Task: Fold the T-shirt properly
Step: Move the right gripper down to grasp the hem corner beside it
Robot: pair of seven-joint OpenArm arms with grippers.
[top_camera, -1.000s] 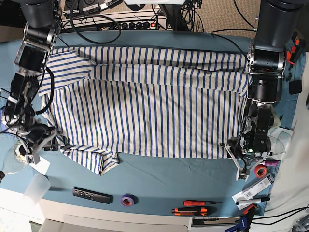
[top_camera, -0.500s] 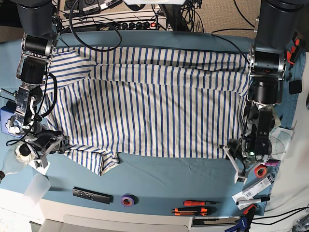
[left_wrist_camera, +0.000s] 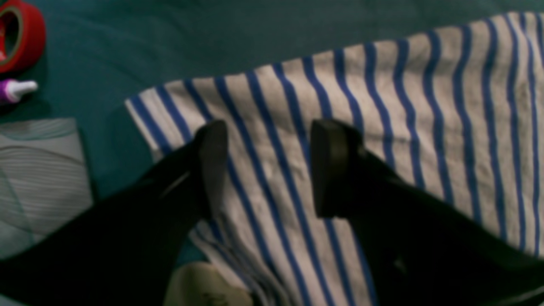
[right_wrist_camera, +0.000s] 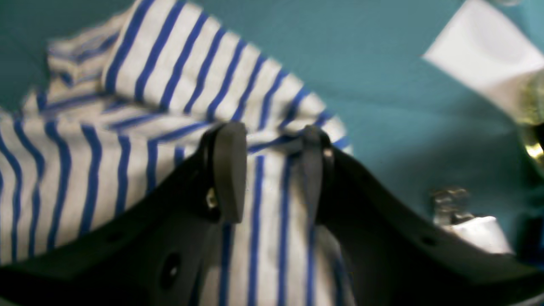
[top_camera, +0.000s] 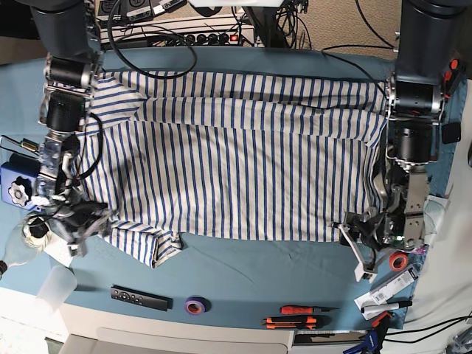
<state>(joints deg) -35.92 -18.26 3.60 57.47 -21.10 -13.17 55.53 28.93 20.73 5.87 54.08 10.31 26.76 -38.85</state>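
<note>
A teal tablecloth (top_camera: 243,262) covers the counter, soft and faintly creased, with black cables and a power strip (top_camera: 210,37) bunched along its far edge. Spread across most of it lies the T-shirt (top_camera: 236,162), a large limp white cloth with thin blue stripes, flattened but rippled near its far edge, where a fold runs across it. One short sleeve (top_camera: 151,247) pokes out at the near edge, its corner curled.

Along the near edge of the counter sit a black remote (top_camera: 140,298), a purple tape roll (top_camera: 195,304), and orange-handled tools (top_camera: 299,316). A red tape roll (top_camera: 399,260) lies near the left arm, and a clear plastic cup (top_camera: 55,287) stands at the opposite corner.

The left hand (left_wrist_camera: 265,165) hangs over a corner of the shirt, its two dark, blunt fingers (left_wrist_camera: 331,165) spread well apart with striped cloth showing flat between them; nothing is pinched. The wrist view also shows the red tape roll (left_wrist_camera: 19,36) and a small purple-and-white tube (left_wrist_camera: 15,89) on the cloth beside that corner.

The right hand (right_wrist_camera: 267,178) sits at the other end of the shirt, over a bunched, folded-over hem. Its rubbery grey pads (right_wrist_camera: 227,174) stand parted, with striped fabric lying in the gap; the blur leaves it unclear whether they touch the cloth. White paper (right_wrist_camera: 484,63) rests on the tablecloth nearby.
</note>
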